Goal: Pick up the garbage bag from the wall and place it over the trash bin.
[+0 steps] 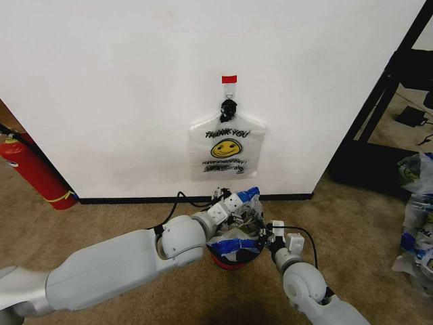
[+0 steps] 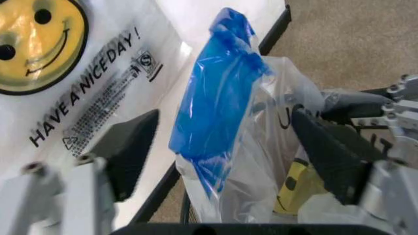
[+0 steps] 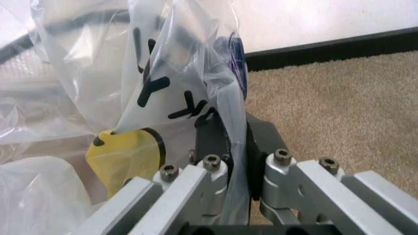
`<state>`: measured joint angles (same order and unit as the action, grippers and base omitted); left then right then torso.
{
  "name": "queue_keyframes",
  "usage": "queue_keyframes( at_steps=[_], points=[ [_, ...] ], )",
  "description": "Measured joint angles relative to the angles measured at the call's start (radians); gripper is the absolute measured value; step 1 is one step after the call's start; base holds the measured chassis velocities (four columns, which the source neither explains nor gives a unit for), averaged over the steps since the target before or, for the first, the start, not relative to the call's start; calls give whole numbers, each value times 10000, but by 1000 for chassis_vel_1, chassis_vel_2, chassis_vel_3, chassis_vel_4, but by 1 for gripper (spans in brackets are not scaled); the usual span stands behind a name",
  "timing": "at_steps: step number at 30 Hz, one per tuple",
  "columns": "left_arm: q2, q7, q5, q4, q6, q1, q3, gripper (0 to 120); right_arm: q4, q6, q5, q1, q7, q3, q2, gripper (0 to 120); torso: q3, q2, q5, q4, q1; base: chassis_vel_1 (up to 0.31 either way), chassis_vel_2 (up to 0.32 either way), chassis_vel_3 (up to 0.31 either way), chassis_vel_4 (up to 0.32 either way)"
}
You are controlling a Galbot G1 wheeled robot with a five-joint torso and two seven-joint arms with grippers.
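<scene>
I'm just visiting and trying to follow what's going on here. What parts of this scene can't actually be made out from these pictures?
- Trash bin: in the head view, the garbage bag and both arms cover all but a sliver of red base.
- Right gripper: in the right wrist view, plastic hides its tips, so how much film is pinched is unclear.
- Left gripper: open around the blue rim; contact is unclear.
- A second bag hangs on the wall; its fine print is too small.

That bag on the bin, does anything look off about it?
Yes. The garbage bag sits bunched and crooked over the trash bin, a blue strip sticking up. The right gripper pinches it; the left gripper is open around it. A second smiley bag hangs on the wall.
</scene>
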<state>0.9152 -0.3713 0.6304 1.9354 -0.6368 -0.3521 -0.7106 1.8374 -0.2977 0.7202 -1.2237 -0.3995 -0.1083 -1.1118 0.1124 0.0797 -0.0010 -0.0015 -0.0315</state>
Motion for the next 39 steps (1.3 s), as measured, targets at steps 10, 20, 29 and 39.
queue_keyframes(
  at_steps=[10,20,29,39],
  points=[
    [127,-127,63,-336,151,60,5,38,105,14,441,-81,-12,-53,-69,2,0,0,0,2,0,0,0,0,0],
    [137,-390,709,-281,-64,644,257,2,1081,74,1454,-458,-114,-351,-44,2,1,-1,0,-1,0,0,0,0,0],
    [-334,-496,1386,-222,-430,916,607,0,1370,398,1701,-740,157,-534,-53,2,0,-1,0,3,0,0,0,0,0],
    [-439,-440,2608,-1273,-984,1447,613,0,1538,474,1795,-902,403,-507,4,2,0,-1,2,1,0,0,0,0,0]
  ],
)
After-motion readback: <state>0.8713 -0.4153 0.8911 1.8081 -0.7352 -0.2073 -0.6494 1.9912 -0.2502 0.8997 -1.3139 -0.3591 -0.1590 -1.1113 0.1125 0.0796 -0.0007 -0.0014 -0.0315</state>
